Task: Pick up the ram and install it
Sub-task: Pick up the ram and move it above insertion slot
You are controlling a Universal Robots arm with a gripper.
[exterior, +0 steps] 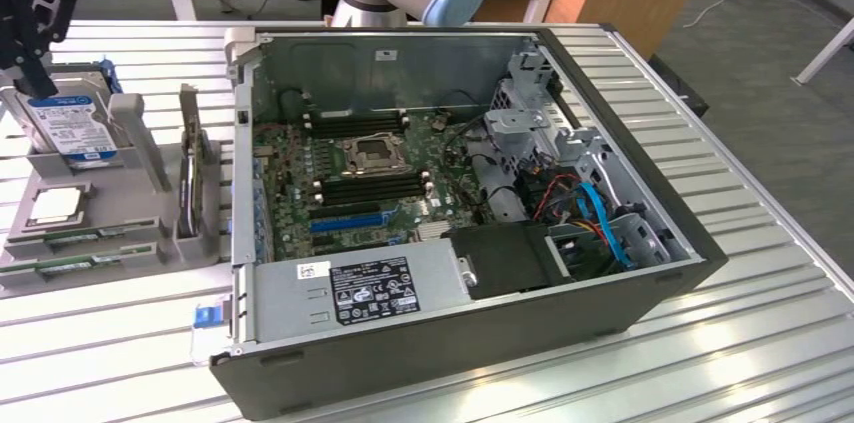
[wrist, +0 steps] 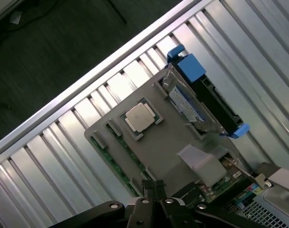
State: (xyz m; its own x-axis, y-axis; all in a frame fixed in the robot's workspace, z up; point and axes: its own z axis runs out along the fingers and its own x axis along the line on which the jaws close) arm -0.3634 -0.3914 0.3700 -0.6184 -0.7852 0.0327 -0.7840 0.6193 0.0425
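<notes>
The ram [exterior: 74,237] lies as thin green sticks in the front slots of a grey parts holder [exterior: 134,243] at the exterior view's left. In the wrist view the ram [wrist: 117,164] runs along one edge of that holder [wrist: 158,147]. My gripper [exterior: 38,78] hangs above the holder, near the ram, well above the sticks. Seen from the wrist, my gripper [wrist: 154,189] is shut with nothing between its fingers. The open computer case [exterior: 641,303] shows its motherboard with black memory slots [exterior: 374,188].
The holder also carries a square silver processor [wrist: 140,117] and a hard drive beside a blue-ended caddy [wrist: 206,90]. A power supply [exterior: 360,288] and cables fill the case's front and right. The ribbed metal table [exterior: 747,363] ends close to the holder, with dark floor beyond.
</notes>
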